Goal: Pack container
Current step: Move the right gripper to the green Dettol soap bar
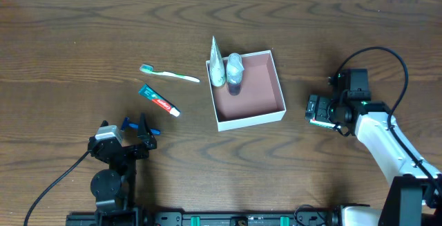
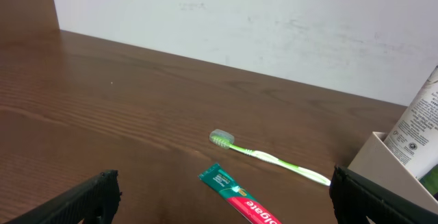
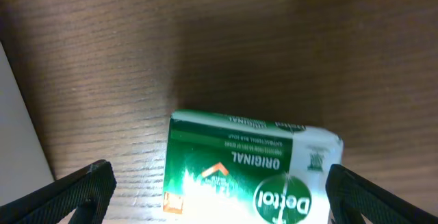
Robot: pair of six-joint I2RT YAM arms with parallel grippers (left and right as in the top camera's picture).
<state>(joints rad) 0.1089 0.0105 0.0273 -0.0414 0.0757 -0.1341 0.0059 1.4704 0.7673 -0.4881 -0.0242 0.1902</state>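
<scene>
The container [image 1: 259, 82] is a shallow white-walled box with a reddish-brown floor at mid-table. A white tube [image 1: 218, 63] and a small bottle [image 1: 235, 70] lean in its left corner. A green toothbrush [image 1: 169, 74] and a green-and-red toothpaste tube [image 1: 159, 100] lie on the table left of it. My left gripper [image 1: 140, 125] is open and empty, just short of the toothpaste [image 2: 236, 195]. My right gripper [image 1: 319, 108] is open, its fingers on either side of a green-and-white Dettol carton [image 3: 246, 172] lying on the table right of the container.
In the left wrist view the toothbrush [image 2: 267, 157] lies beyond the toothpaste, with the container's corner [image 2: 383, 159] and the white tube [image 2: 421, 121] at the right. A white wall runs behind the table. Black cables trail from both arms.
</scene>
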